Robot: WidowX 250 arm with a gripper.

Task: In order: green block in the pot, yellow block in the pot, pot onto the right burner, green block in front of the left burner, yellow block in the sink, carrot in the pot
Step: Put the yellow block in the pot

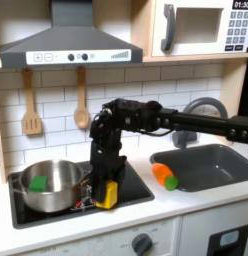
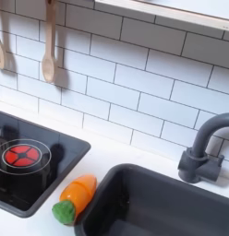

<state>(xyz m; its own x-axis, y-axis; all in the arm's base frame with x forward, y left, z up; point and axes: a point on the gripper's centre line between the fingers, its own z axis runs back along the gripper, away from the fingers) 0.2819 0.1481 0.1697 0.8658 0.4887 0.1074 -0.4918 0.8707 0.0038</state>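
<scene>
Yellow block (image 1: 106, 193), a small bright plastic-looking cube, sits between the jaws of the black robot gripper (image 1: 106, 196) just above the dark cooktop (image 1: 136, 195), close beside the round shiny steel pot (image 1: 48, 186) in the first exterior view. The jaws appear closed on its two side faces, though the picture is too coarse to be sure the cube is lifted clear of the cooktop. Judged by its look, the cube is light, rigid and smooth, so a square pinch across opposite flat faces at mid-height should hold it; a corner grip would likely let it twist out.

A small bright green block (image 1: 37, 183) already lies inside the pot, against the wall on the first exterior view's left. The pot stands on the burner at that same side, its low walls leaving room for a second cube.

A stubby orange toy carrot with a green end (image 2: 74, 198) rests on the white surface (image 2: 121, 146) between cooktop and dark grey sink (image 2: 153, 198) in the second exterior view, touching neither block nor pot. A red-ringed burner (image 2: 24, 154) lies bare nearby.
</scene>
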